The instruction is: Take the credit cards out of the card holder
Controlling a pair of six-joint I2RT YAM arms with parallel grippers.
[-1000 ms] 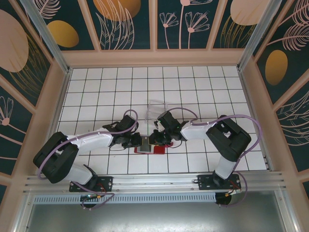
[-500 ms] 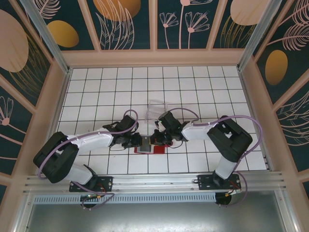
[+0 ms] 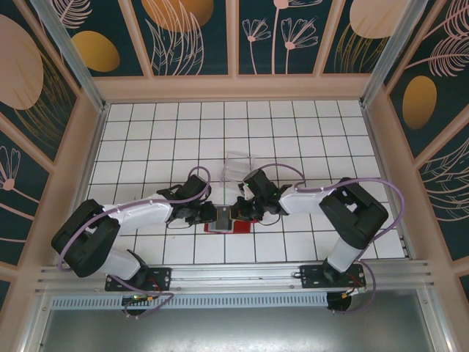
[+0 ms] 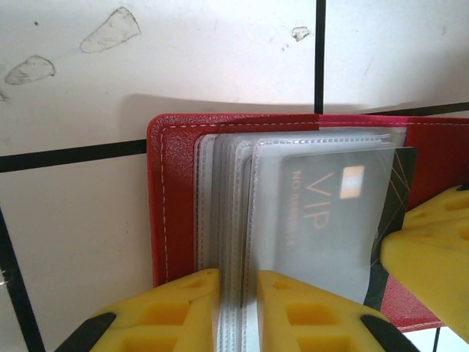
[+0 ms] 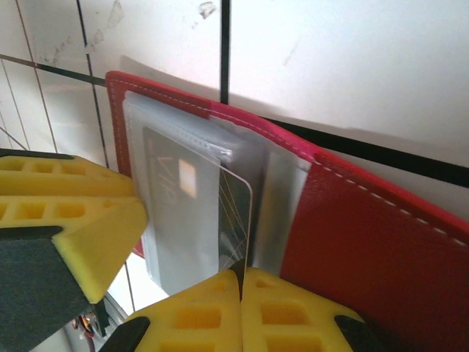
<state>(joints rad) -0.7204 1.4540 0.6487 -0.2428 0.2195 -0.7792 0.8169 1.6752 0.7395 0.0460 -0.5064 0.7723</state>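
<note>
My left gripper [image 4: 236, 297] pinches the clear sleeves [image 4: 226, 191] of the open card holder [image 4: 172, 198], right gripper [image 5: 241, 282] nips one credit card [image 5: 233, 213] by its corner, card only partly out, none freed yet.

The top camera hangs above and behind the arm bases, looking steeply down on the whole tiled bench [image 3: 146, 132] from afar. The wrist cameras sit very close — one behind the left tool [image 4: 236, 287], one behind the right tool [image 5: 240, 284] — facing the same open red wallet [image 4: 172, 205] and card [image 4: 330, 205] from opposite sides.
</note>
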